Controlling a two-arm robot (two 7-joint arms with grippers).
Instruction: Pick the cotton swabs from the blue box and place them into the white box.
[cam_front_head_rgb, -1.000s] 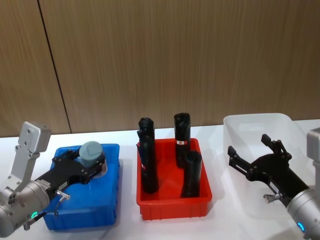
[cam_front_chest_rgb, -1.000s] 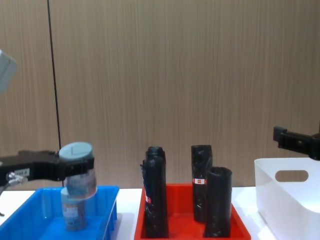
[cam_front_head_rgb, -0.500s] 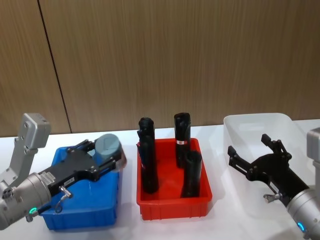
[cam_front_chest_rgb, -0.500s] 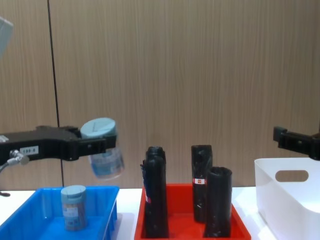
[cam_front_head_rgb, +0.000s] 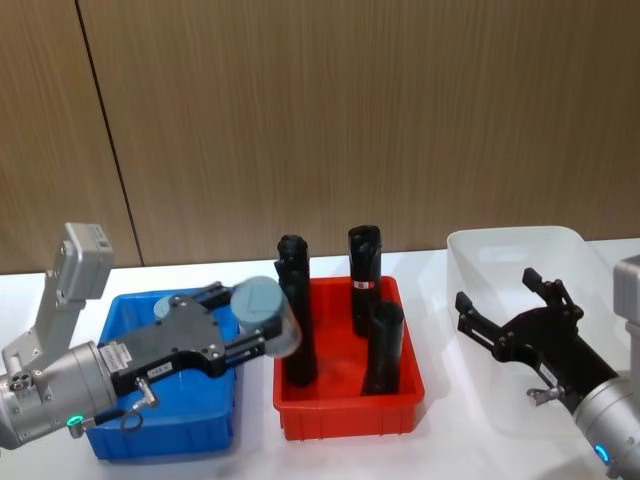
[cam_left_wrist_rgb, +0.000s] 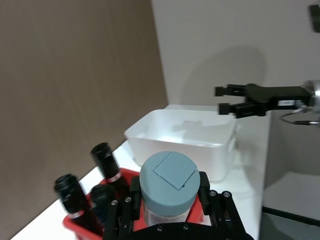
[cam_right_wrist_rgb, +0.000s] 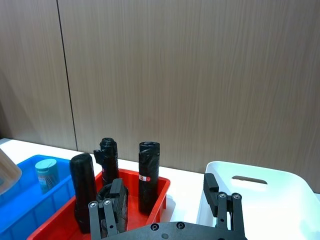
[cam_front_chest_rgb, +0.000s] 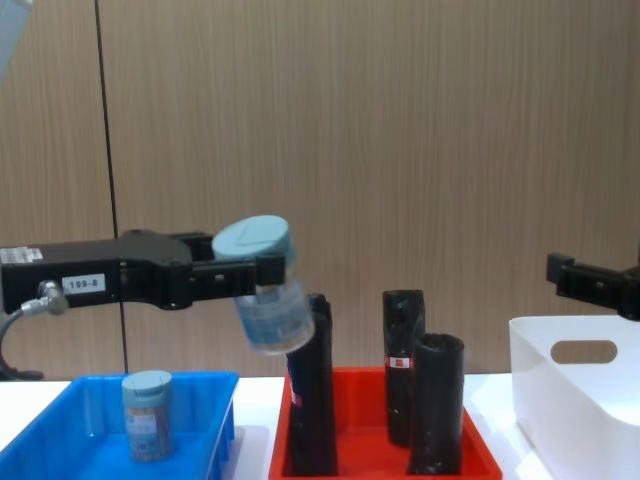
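My left gripper (cam_front_head_rgb: 258, 322) is shut on a cotton swab jar (cam_front_head_rgb: 266, 310) with a grey-blue lid. It holds the jar tilted in the air (cam_front_chest_rgb: 268, 292), just past the right rim of the blue box (cam_front_head_rgb: 165, 425) and at the left edge of the red tray. The wrist view shows the lid (cam_left_wrist_rgb: 167, 171) between the fingers. A second jar (cam_front_chest_rgb: 146, 413) stands in the blue box (cam_front_chest_rgb: 85, 440). The white box (cam_front_head_rgb: 515, 245) sits at the far right. My right gripper (cam_front_head_rgb: 502, 292) hovers open at its near left side.
A red tray (cam_front_head_rgb: 345, 408) between the two boxes holds four upright black rolls (cam_front_head_rgb: 362, 262). The tallest roll (cam_front_chest_rgb: 313, 400) stands right under the held jar. A wooden wall runs behind the white table.
My left gripper has lifted the jar out of the blue box and carried it up and to the right, to the red tray's left edge. The right arm has not moved.
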